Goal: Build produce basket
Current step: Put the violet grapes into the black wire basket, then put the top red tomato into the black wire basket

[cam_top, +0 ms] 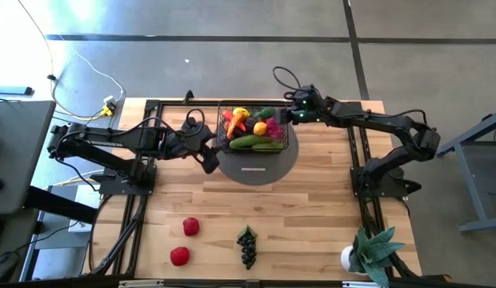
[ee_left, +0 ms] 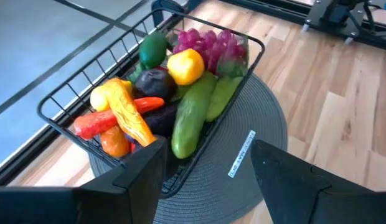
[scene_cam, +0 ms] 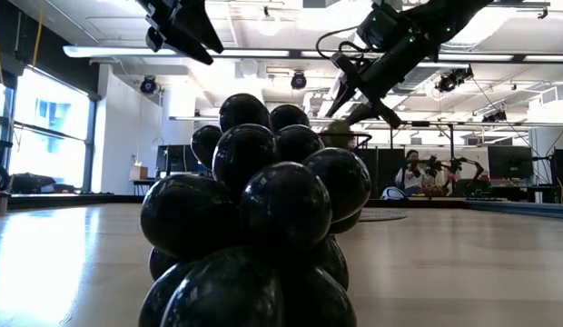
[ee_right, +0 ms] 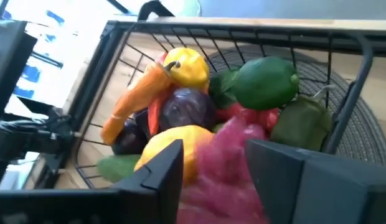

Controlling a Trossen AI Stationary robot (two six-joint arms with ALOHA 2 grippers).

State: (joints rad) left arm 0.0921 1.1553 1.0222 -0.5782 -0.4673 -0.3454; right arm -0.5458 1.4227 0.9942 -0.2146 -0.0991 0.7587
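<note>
Right gripper (cam_top: 286, 117) hovers over the basket's (cam_top: 283, 144) far right corner, fingers parted above the purple grapes (ee_right: 227, 165), gripping nothing. Left gripper (cam_top: 209, 160) waits just beside the basket's left side, fingers apart, empty. The basket sits on the grey disc (cam_top: 256, 170); the cucumbers lie along its near wall.

Baskets: one black wire basket (cam_top: 254, 130)
Grey round mats: one (cam_top: 256, 166)
Red fruits on the table: two (cam_top: 190, 227) (cam_top: 179, 256)
Dark grape bunches on the table: one (cam_top: 247, 245)
Potted plants: one (cam_top: 371, 250)
Robot arms: two
Pink grape bunches in the basket: one (ee_left: 208, 45)
Long green cucumbers: two (ee_left: 192, 113)
</note>
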